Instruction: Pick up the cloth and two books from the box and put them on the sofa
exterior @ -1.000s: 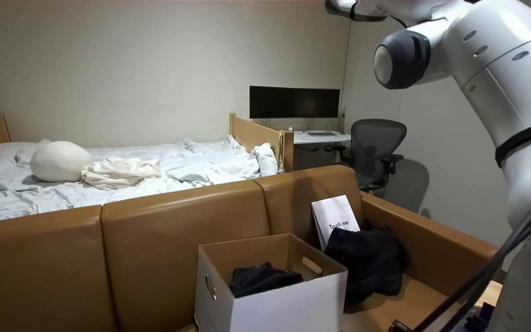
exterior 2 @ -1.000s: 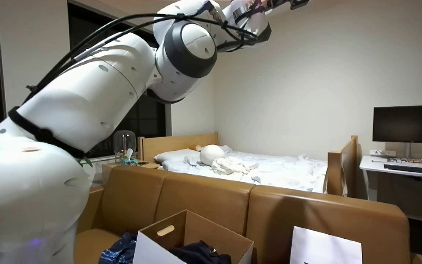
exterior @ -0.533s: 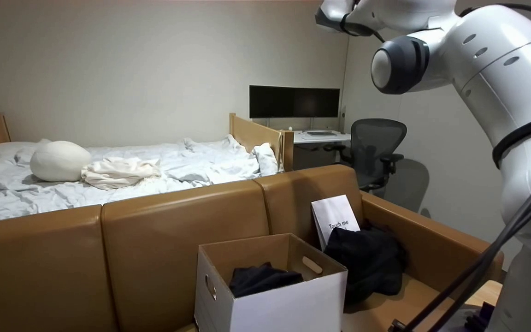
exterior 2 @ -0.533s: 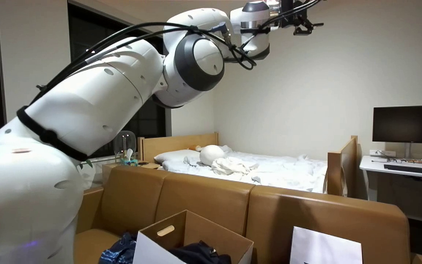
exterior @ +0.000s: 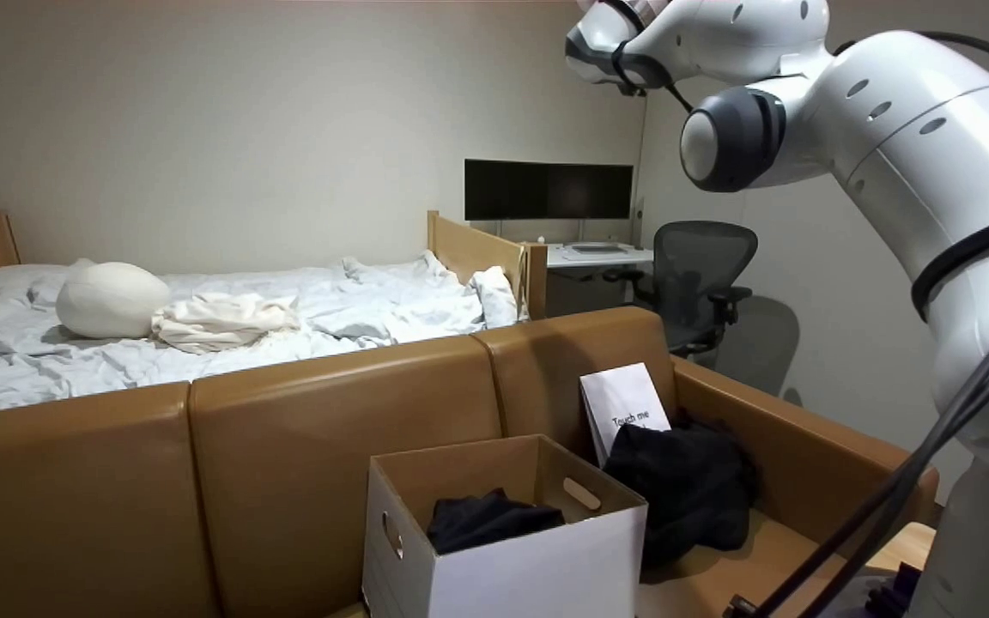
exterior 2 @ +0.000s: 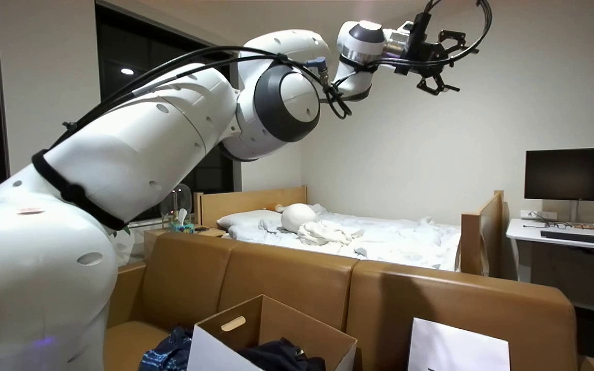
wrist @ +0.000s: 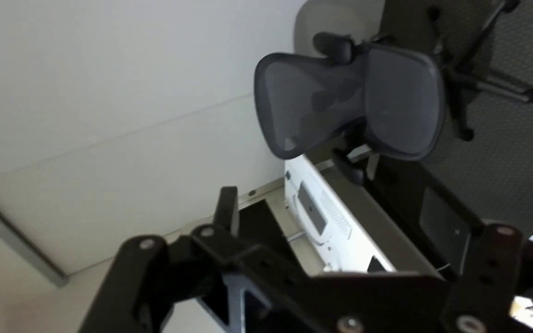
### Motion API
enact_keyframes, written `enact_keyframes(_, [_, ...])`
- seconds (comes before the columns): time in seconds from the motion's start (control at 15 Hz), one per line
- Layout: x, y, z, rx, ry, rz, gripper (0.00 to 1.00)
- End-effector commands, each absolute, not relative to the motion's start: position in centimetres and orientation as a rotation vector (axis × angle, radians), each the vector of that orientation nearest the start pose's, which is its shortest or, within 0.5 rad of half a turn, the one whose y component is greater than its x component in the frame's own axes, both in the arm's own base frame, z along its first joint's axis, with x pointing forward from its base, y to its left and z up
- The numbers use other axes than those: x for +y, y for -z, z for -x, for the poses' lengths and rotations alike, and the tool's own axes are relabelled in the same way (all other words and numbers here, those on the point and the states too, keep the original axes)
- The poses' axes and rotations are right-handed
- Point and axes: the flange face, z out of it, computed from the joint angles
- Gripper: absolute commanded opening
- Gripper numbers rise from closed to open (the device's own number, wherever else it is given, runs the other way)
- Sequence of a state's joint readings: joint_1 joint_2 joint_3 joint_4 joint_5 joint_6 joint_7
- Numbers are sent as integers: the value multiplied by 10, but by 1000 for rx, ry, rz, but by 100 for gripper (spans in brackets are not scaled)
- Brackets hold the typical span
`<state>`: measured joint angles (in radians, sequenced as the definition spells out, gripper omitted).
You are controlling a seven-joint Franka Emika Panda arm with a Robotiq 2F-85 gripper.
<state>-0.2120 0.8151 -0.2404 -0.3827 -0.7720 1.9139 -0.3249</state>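
High at about 1 o'clock from the box (exterior 2: 212,350), in an exterior view, a white robot arm (exterior 2: 132,139) holds its gripper (exterior 2: 463,69) in mid-air — the two fingers spread well apart. The open white cardboard box stands before the back cushions of a tan-brown leather sofa (exterior: 340,412), its base cut off by the frame. Inside it, in both exterior views, lies a crumpled black cloth (exterior: 494,519). Another black heap of fabric (exterior: 683,489) rests on the sofa seat at 3 o'clock from the box; which of the two the task means cannot be told. The heap partly covers a white piece lettered "Touch me" (exterior: 623,399), tilted against a back cushion between 1 and 2 o'clock from the box. Dark blue patterned fabric (exterior 2: 168,350) shows just beside the box at 9 o'clock in an exterior view. Beyond the sofa, at 10 o'clock, a wooden-framed bed (exterior: 473,249) bears rumpled white bedding (exterior: 374,300). The wrist view takes in a mesh office chair (wrist: 403,101) at 2 o'clock and a white desk (wrist: 354,254) at 4 — with dark gripper parts across 6 o'clock.
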Motion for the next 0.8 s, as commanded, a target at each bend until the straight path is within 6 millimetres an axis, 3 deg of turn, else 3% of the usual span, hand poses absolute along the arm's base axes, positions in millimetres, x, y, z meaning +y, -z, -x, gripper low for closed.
enact_keyframes(0.0, [-265,-678,-688,-123,-217,-2125,100])
enact_keyframes(0.27, [-263,-622,-694,-410,-125,-2190,100])
enact_keyframes(0.53, [-245,-566,-716,-685,-169,-2136,100])
enact_keyframes(0.73, [-227,-513,-717,-863,-27,-2152,100])
